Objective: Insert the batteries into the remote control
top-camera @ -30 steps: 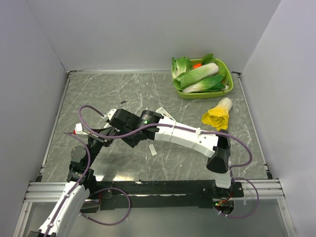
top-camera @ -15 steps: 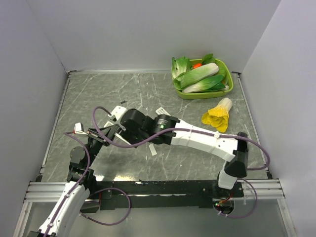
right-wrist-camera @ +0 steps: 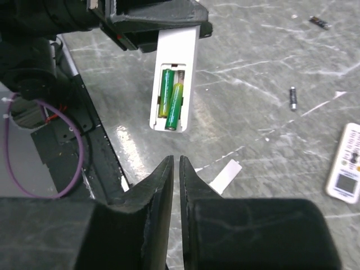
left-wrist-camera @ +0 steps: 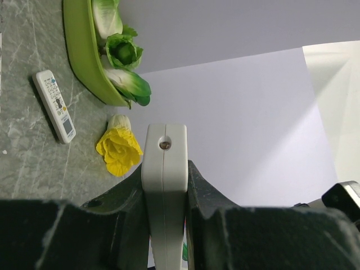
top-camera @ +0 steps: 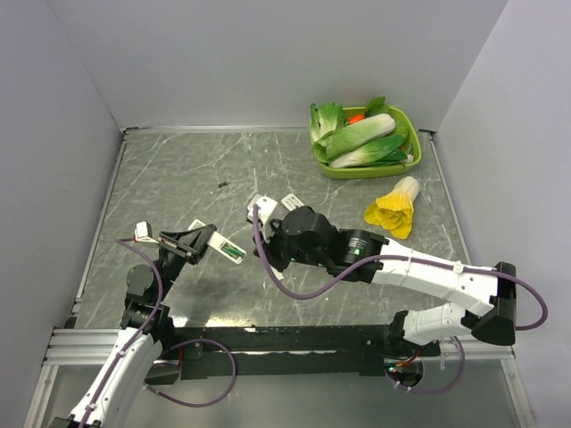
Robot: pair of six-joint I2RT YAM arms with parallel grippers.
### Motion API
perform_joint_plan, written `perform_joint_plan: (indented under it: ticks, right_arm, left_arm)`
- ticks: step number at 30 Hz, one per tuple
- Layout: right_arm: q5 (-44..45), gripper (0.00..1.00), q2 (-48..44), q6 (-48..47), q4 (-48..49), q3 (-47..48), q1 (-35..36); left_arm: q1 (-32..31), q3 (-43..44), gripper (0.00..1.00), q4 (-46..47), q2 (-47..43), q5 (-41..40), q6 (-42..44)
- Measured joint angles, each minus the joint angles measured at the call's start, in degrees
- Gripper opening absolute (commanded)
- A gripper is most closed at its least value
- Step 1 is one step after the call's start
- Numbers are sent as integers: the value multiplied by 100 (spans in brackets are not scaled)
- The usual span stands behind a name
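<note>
1. A green tray sits in the far right corner of the bench. It holds pale-stemmed leafy greens and a small orange-red piece. A yellow leafy head lies on the bench just beside the tray, on its near side.
2. The remote control has its battery compartment open and facing up. Both batteries lie in it side by side, one slightly askew against the other.
3. The left end effector is clamped on one end of the remote control and holds it above the bench toward the near left corner.
4. The right end effector has its fingers almost touching with nothing between them. It is apart from the remote control's free end.
5. A wider white remote lies on the bench near the middle.
6. A second ago, and half a second ago, the right arm lay over the remote control and hid it. That arm has since drawn back toward the right edge, so the loaded compartment now shows. The tray and its contents have not moved.
</note>
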Motion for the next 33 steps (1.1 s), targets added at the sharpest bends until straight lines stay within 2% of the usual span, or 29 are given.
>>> perform_joint_plan:
  ticks: [6, 14, 33]
  right_arm:
    - [-531, 12, -28, 111, 551, -481, -173]
    - [-997, 11, 81, 258, 1029, -540, -269]
    - [-1152, 10, 415, 345, 1137, -538, -341]
  left_arm:
    - [0, 0, 2, 0, -2, 7, -35]
    - [0, 0, 2, 0, -48, 33, -42]
    - [0, 0, 2, 11, -48, 85, -127]
